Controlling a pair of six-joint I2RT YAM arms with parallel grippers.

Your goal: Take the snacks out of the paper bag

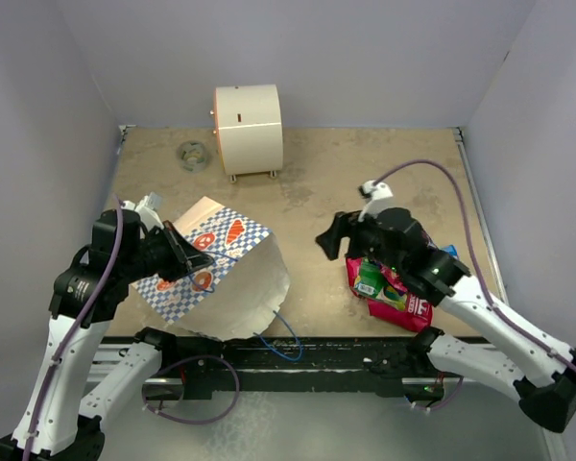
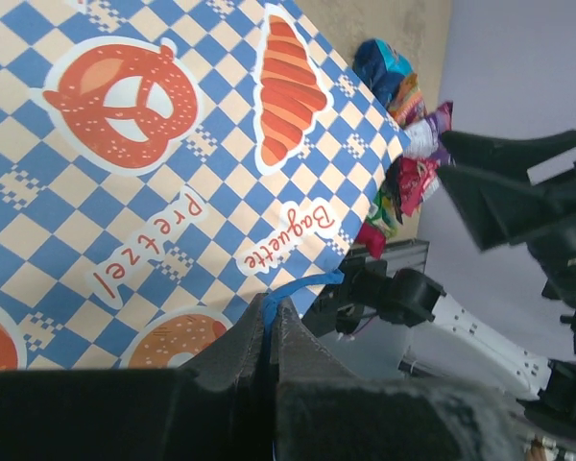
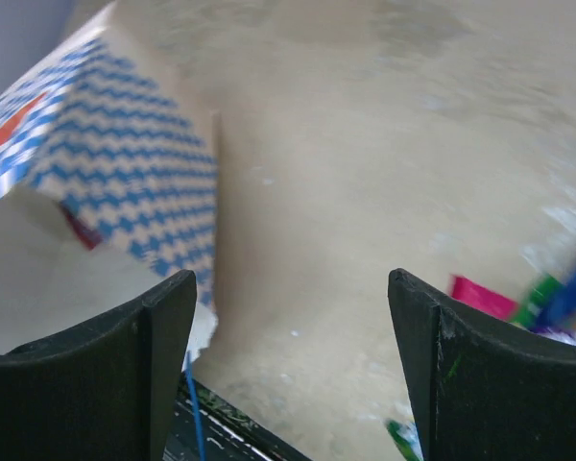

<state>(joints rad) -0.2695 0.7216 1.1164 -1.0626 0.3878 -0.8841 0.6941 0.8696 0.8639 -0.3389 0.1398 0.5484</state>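
The blue-and-white checkered paper bag lies tipped on its side at the left, its white mouth facing right. My left gripper is shut on its blue cord handle, pinched between the fingertips. The bag's printed side fills the left wrist view. A pile of snacks in red, pink and green lies on the table at the right, partly under my right arm. My right gripper is open and empty, hovering between the bag and the pile. A red snack shows inside the bag's mouth.
A cream cylindrical box stands at the back. A small grey ring lies left of it. A loose blue cord hangs over the table's front edge. Grey walls close in the left, back and right.
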